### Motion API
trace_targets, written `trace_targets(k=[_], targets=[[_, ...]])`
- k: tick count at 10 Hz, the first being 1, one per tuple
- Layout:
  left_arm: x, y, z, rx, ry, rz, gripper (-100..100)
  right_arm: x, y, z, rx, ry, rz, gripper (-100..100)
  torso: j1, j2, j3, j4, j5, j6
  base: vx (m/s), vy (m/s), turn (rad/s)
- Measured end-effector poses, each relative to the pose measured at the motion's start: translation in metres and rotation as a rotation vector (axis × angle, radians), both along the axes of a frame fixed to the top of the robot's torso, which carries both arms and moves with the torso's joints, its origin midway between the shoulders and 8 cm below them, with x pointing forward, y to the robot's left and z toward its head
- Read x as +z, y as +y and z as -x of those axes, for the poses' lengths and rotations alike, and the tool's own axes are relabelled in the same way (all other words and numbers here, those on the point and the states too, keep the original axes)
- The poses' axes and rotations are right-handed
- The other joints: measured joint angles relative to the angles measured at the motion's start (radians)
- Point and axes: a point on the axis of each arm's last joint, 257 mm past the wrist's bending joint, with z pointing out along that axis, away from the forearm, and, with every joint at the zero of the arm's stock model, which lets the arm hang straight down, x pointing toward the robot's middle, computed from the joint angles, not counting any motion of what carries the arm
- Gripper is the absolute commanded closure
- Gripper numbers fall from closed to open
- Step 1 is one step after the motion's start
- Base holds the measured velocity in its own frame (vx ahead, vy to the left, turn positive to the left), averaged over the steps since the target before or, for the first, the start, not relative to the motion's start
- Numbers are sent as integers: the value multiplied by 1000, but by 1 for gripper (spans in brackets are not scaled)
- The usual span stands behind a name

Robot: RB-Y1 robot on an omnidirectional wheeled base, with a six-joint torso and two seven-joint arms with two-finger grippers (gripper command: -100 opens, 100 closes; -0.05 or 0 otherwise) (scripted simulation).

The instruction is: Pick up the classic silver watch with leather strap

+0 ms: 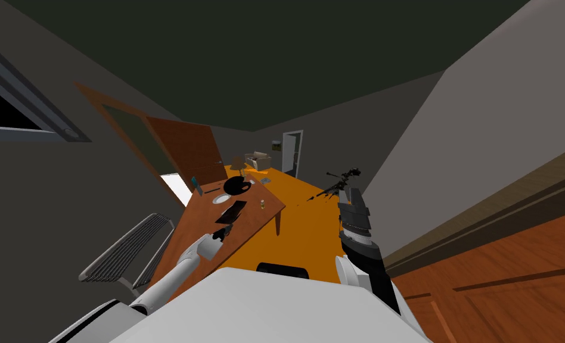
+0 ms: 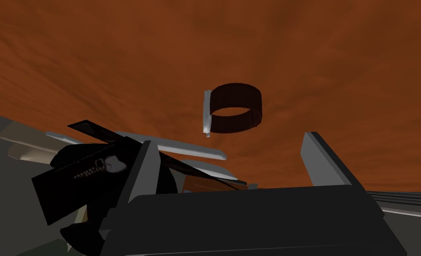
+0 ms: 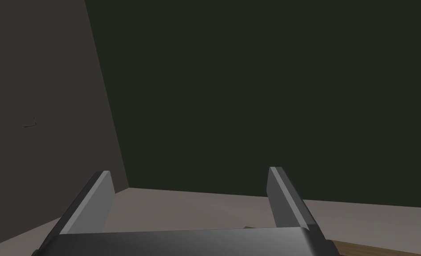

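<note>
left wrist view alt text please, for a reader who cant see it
A watch with a dark brown strap loop and a silver case lies on a reddish-brown tabletop, just ahead of the open left hand and untouched. A black angular object sits beside one finger.

Dim, flat renders; strong wide-lens splay, rolled.

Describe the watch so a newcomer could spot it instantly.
On the reddish-brown wooden desk, look just ahead of the open left tool. The watch is a dark brown strap loop with a silver case, unlike the flat black objects nearby.
</note>
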Motion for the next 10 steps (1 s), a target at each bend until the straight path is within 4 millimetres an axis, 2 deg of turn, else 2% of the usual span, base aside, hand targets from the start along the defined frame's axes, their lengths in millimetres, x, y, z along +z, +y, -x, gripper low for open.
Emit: trace_targets(k=[1, 6, 7, 10], targets=[[0, 0, 0, 0, 0, 0, -100, 0, 0, 0, 0, 0, 0, 0, 1, 1, 1, 0, 0, 0, 24, 10, -34], [-15, 4, 11, 14, 1, 0, -100, 0, 0, 0, 0, 0, 0, 0, 4, -1, 0, 0, 1, 0, 32, 22, -25], [-15, 4, 11, 14, -1, 1, 100, 0, 0, 0, 0, 0, 0, 0, 3, 0, 0, 0, 0, 0, 0, 0, 0], [-15, 3, 11, 10, 1, -1, 100, 0, 0, 0, 0, 0, 0, 0, 2, 1, 1, 1, 1, -1, 0, 0, 0]])
